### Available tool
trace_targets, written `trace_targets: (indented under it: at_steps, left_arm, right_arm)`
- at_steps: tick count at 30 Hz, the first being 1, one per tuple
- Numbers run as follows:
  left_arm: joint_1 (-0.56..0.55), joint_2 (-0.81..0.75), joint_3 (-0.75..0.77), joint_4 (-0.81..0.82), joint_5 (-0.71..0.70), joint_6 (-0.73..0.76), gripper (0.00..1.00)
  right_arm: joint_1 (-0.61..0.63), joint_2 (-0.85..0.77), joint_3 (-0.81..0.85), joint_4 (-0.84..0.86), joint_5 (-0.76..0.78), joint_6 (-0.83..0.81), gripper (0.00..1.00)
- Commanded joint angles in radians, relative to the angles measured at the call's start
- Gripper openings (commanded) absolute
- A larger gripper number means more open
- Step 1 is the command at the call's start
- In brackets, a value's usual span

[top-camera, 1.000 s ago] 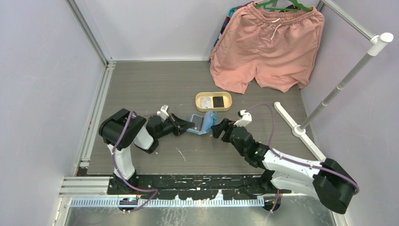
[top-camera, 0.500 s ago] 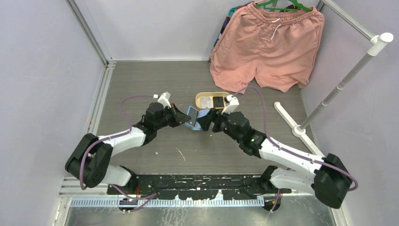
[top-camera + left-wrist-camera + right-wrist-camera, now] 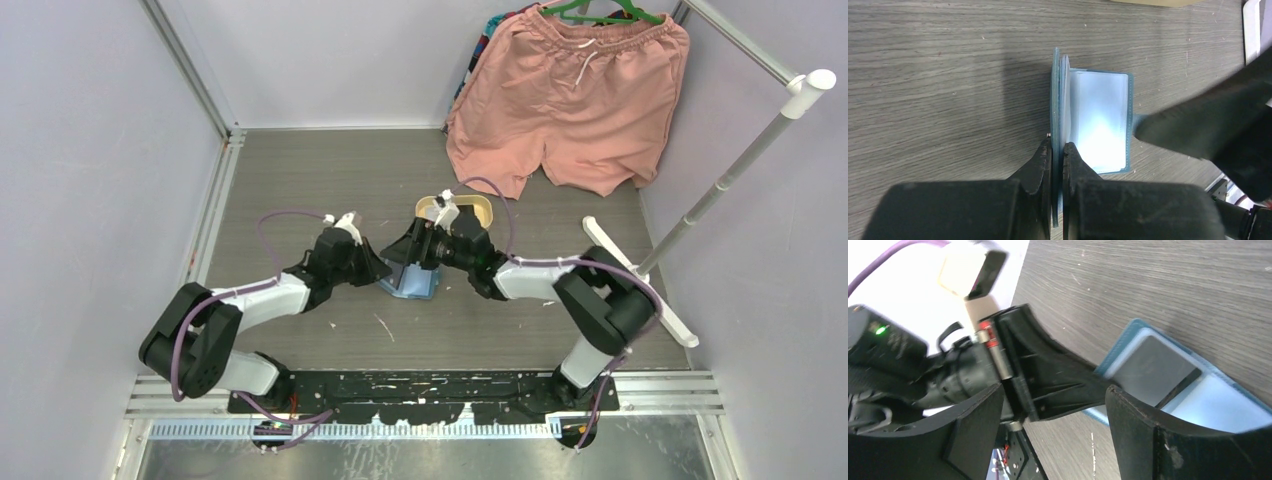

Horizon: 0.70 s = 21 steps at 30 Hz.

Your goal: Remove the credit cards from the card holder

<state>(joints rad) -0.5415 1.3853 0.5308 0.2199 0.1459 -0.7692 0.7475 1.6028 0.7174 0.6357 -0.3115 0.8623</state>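
Note:
The teal-blue card holder lies open on the table between the two arms. In the left wrist view its light-blue inner page lies flat and one cover stands on edge. My left gripper is shut on that upright cover; it also shows in the top view. My right gripper is open and empty, just above the holder's far side. A grey card-shaped face with a dark strip shows in the holder's sleeve. No loose credit cards are in view.
The tan oval tray sits just behind the holder, mostly covered by my right wrist. Pink shorts hang at the back right. A white rack base and pole stand to the right.
My right arm has swung left and back over the tray, and its gripper has come down at the holder. The holder has dropped from mid-air onto the table. My left gripper has stayed shut on it.

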Motion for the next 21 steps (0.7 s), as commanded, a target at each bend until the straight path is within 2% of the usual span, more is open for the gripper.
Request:
trace_targets:
  at_steps: [1, 5, 14, 21]
  left_arm:
    - [-0.003, 0.000, -0.025, 0.021, -0.030, 0.011, 0.00]
    - [-0.002, 0.002, -0.031, 0.018, -0.037, 0.008, 0.00]
    - [-0.003, 0.012, -0.060, 0.042, -0.045, 0.001, 0.00]
    - [-0.003, 0.073, -0.071, 0.089, -0.010, -0.008, 0.00]
  right_arm:
    - [-0.027, 0.113, -0.012, 0.284, -0.113, 0.160, 0.78]
    - [-0.027, 0.172, -0.039, 0.338, -0.116, 0.186, 0.78]
    - [-0.075, 0.197, -0.117, 0.341, -0.092, 0.169, 0.78]
    - [-0.108, 0.279, -0.121, 0.454, -0.124, 0.241, 0.78]
